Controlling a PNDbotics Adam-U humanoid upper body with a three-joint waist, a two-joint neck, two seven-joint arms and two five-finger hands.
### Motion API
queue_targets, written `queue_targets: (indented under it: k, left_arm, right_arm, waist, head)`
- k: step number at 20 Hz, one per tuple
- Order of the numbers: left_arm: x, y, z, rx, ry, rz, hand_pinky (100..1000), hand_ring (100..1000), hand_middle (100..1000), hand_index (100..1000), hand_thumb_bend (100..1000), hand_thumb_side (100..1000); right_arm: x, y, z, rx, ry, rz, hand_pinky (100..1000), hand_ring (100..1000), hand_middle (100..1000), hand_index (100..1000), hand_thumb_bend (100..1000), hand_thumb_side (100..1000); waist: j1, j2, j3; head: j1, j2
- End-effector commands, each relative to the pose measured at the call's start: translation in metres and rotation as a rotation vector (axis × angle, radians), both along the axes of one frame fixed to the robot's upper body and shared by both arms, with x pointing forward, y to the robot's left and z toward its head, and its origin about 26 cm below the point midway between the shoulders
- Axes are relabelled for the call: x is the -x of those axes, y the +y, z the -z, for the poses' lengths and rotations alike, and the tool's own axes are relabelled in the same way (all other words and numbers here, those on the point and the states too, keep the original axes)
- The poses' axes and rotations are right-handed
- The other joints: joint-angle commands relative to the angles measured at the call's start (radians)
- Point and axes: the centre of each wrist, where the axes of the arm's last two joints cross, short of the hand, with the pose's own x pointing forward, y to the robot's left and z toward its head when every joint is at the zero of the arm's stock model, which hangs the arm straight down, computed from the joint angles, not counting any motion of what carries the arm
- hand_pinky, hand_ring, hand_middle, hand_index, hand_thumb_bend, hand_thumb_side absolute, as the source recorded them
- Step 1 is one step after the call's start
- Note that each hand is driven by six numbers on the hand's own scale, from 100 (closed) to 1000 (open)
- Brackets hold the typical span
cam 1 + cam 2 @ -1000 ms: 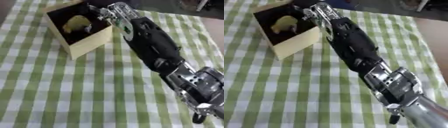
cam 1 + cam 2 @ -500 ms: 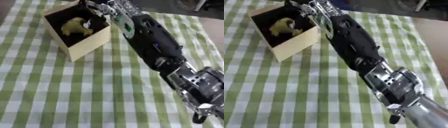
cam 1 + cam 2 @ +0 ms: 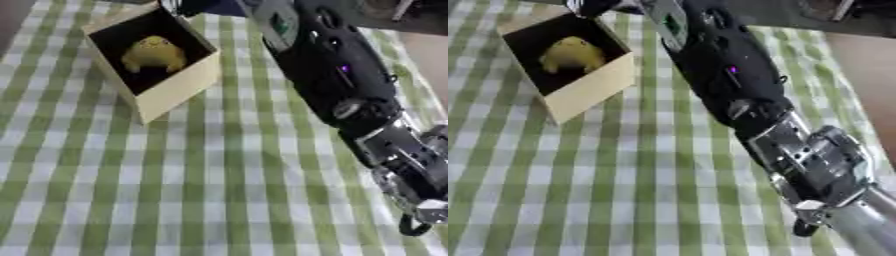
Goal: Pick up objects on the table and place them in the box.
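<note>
A cream cardboard box (image 3: 175,92) stands open at the upper left of the green checked table, its inside dark. A yellow rounded object (image 3: 154,51) lies inside it. My right arm (image 3: 328,75) runs from the lower right up to the top edge. Only a dark part of the right hand (image 3: 592,6) shows there, just beyond the box's far corner and apart from the yellow object. The picture's edge cuts off the rest of that hand. My left hand shows in no view.
The green and white checked cloth (image 3: 201,190) covers the table. A bare brownish strip (image 3: 868,80) runs along the right side past the cloth's edge. Dark shapes sit at the far top edge.
My right hand has pulled up and back from the box's opening to the top edge of the picture, and the forearm looms larger. The yellow object stays in the box.
</note>
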Motion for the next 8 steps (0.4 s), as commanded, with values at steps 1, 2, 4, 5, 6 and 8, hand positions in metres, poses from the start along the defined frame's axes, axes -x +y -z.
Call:
queue_targets:
  k: [1,2,4,5,6,8]
  left_arm:
    - [0.003,0.004,-0.007,-0.009,-0.023,-0.012,674,715,696,767,432,586]
    - [0.003,0.004,-0.007,-0.009,-0.025,-0.013,674,715,696,767,432,586]
    - [0.003,0.004,-0.007,-0.01,-0.028,-0.015,675,716,696,767,432,585]
    - [0.003,0.005,-0.007,-0.009,-0.031,-0.016,675,716,696,767,433,584]
    - [0.003,0.005,-0.008,-0.008,-0.034,-0.017,675,716,696,767,433,583]
    - [0.003,0.005,-0.008,-0.006,-0.038,-0.018,675,716,696,767,433,583]
  right_arm:
    - [0.019,-0.013,-0.027,-0.025,-0.072,-0.022,808,763,710,828,111,378]
    - [0.023,-0.017,-0.03,-0.034,-0.083,-0.028,807,760,707,828,101,376]
    - [0.032,-0.024,-0.033,-0.051,-0.108,-0.046,802,752,700,823,100,366]
    - [0.036,-0.028,-0.034,-0.06,-0.12,-0.056,794,741,688,815,100,361]
    - [0.04,-0.034,-0.035,-0.073,-0.135,-0.066,791,737,683,813,100,354]
    - [0.046,-0.045,-0.034,-0.109,-0.161,-0.08,784,724,672,808,100,359]
  waist:
    - [0.013,-0.028,-0.003]
    - [0.014,-0.028,-0.005]
    - [0.017,-0.027,-0.008]
    - [0.018,-0.027,-0.009]
    - [0.02,-0.027,-0.011]
    - [0.025,-0.025,-0.015]
  head:
    - [0.013,0.009]
    - [0.019,0.01]
    - [0.03,0.011]
    - [0.035,0.012]
    - [0.041,0.012]
    - [0.051,0.012]
